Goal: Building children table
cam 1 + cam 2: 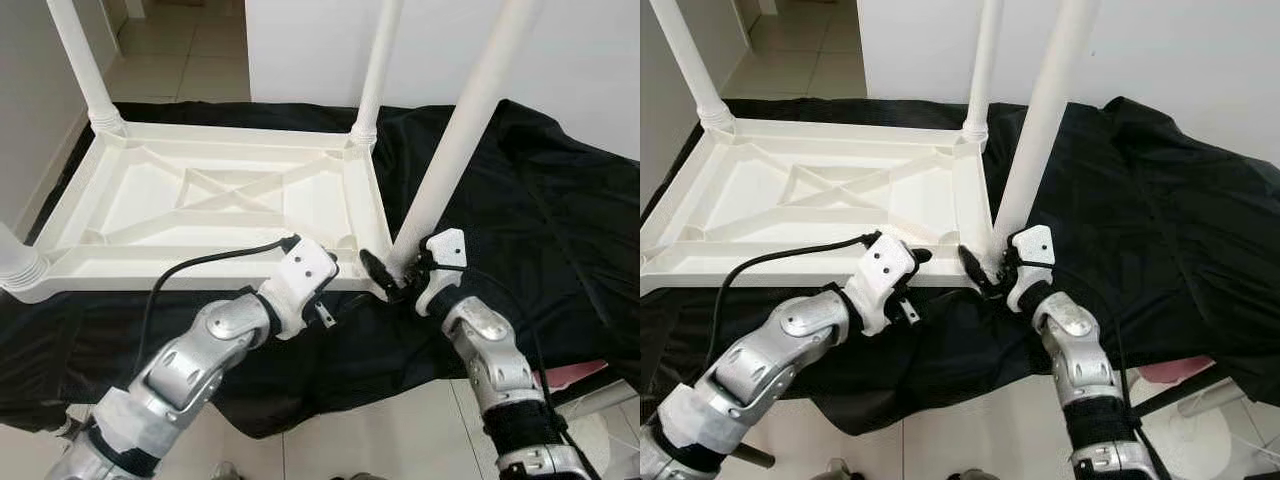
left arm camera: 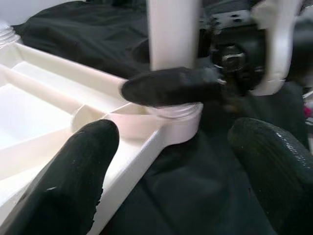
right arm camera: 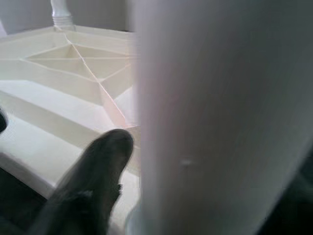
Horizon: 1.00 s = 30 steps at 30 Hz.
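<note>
White plastic children's table [image 1: 215, 195] lies upside down on a black cloth [image 1: 540, 210] spread over a surface, w/ tiled floor [image 1: 380, 430] below. Underside shows moulded ribs in an X pattern. Three legs stand screwed into corner sockets: far-left leg [image 1: 82, 60], far-right leg [image 1: 378, 65], and part of a near-left leg [image 1: 15, 262] at the frame edge.

Fourth leg [image 1: 462, 125] stands upright in the near-right corner socket [image 2: 178, 120]. Right tool [image 1: 392, 272] is closed around this leg just above its base, one finger [image 2: 168, 87] pressing across the tube. Left tool [image 1: 325, 290] hovers just beside the same corner, fingers [image 2: 68, 171] spread apart, holding nothing.

Handling, as a judgement: leg looks like a hollow plastic tube, light, stiff, smooth and prob. slippery under rubber pads. Table top also looks light, so it may slide or twist on the cloth when the leg is turned. Best hold seems low on the leg, near the threaded end, for control of the tilt; the free tool could brace the frame rim [image 1: 200, 272] by the socket. Leg needs keeping straight while it is turned, else cross-threading is a risk.
</note>
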{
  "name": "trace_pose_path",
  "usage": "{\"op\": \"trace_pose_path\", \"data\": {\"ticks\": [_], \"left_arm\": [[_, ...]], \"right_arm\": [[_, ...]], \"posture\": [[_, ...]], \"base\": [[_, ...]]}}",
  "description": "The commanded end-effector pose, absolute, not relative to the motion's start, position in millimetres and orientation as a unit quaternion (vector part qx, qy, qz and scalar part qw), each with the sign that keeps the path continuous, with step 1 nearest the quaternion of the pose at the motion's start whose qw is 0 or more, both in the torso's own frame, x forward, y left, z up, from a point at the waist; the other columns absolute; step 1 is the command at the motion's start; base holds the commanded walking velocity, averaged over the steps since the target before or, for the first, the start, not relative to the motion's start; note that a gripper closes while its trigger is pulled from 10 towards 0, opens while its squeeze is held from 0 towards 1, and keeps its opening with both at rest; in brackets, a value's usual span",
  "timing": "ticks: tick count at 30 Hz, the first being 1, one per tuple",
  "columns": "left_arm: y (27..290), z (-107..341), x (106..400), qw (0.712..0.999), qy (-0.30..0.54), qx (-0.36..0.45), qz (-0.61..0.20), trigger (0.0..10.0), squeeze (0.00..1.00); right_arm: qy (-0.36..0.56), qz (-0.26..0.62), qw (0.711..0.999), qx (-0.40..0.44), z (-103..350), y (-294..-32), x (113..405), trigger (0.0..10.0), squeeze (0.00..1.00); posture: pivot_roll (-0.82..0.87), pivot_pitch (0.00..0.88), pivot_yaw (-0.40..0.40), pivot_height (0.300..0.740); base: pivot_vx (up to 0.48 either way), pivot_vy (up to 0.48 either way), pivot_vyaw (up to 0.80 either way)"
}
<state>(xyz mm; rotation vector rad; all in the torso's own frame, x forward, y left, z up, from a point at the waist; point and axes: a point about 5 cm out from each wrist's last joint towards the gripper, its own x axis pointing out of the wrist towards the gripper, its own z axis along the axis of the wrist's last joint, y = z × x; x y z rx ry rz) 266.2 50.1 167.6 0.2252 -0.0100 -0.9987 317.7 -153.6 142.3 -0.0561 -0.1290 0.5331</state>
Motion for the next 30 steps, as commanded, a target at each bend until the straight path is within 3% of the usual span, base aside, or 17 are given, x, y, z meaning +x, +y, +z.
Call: {"op": "trace_pose_path", "data": {"ticks": [1, 8, 9, 21, 23, 30], "left_arm": [[43, 159, 258, 0.842, 0.007, 0.108, -0.528, 10.0, 0.00], [39, 153, 258, 0.851, 0.006, 0.109, -0.514, 10.0, 0.00], [41, 153, 260, 0.854, 0.002, 0.113, -0.508, 10.0, 0.00], [49, 153, 270, 0.867, -0.013, 0.130, -0.481, 10.0, 0.00], [50, 153, 273, 0.871, -0.015, 0.141, -0.471, 10.0, 0.00], [56, 151, 278, 0.882, 0.000, 0.138, -0.451, 10.0, 0.00]], "right_arm": [[-0.058, 0.274, 0.960, -0.026, 138, -156, 319, 0.0, 0.00], [-0.056, 0.274, 0.960, -0.027, 136, -160, 326, 0.0, 0.00], [-0.056, 0.272, 0.960, -0.027, 136, -160, 326, 10.0, 0.00], [-0.045, 0.215, 0.975, -0.029, 132, -157, 325, 10.0, 0.00], [-0.033, 0.155, 0.987, -0.014, 128, -157, 320, 10.0, 0.00], [-0.021, 0.064, 0.998, 0.011, 120, -149, 309, 10.0, 0.00]], "posture": [[0.00, 0.041, -0.064, 0.740], [0.00, 0.043, -0.066, 0.740], [0.00, 0.043, -0.070, 0.740], [-0.02, 0.050, -0.062, 0.740], [-0.02, 0.054, -0.055, 0.740], [-0.03, 0.084, -0.051, 0.740]], "base": [[0.000, 0.000, 0.00], [0.000, 0.000, 0.00], [0.000, 0.000, 0.00], [0.000, 0.000, 0.00], [0.000, 0.000, 0.00], [0.000, 0.000, 0.00]]}}
